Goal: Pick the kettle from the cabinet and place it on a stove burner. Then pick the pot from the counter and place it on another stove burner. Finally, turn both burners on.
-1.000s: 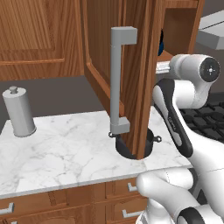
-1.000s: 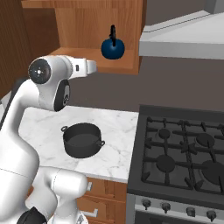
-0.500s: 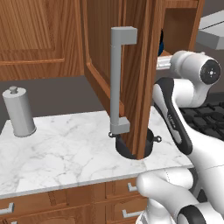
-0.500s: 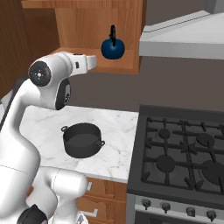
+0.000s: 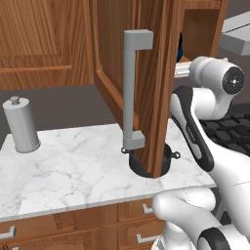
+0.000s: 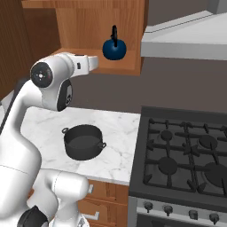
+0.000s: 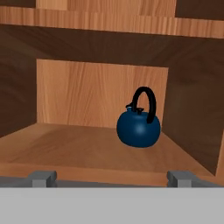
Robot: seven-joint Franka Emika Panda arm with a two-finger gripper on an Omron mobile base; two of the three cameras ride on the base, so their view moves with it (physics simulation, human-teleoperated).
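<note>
Unlabelled blue kettle (image 7: 138, 129) sits in the cabinet (image 7: 87, 144) before the wide-open, empty claw (image 7: 112, 177).

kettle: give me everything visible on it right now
The kettle is small, round and glossy dark blue, with a thin black handle arching over the top and a small black knob on the lid. It stands upright on the wooden shelf of the open cabinet, towards the shelf's right side by the hand view, near the side wall. Nothing else touches it; the open gripper is short of it.
</note>
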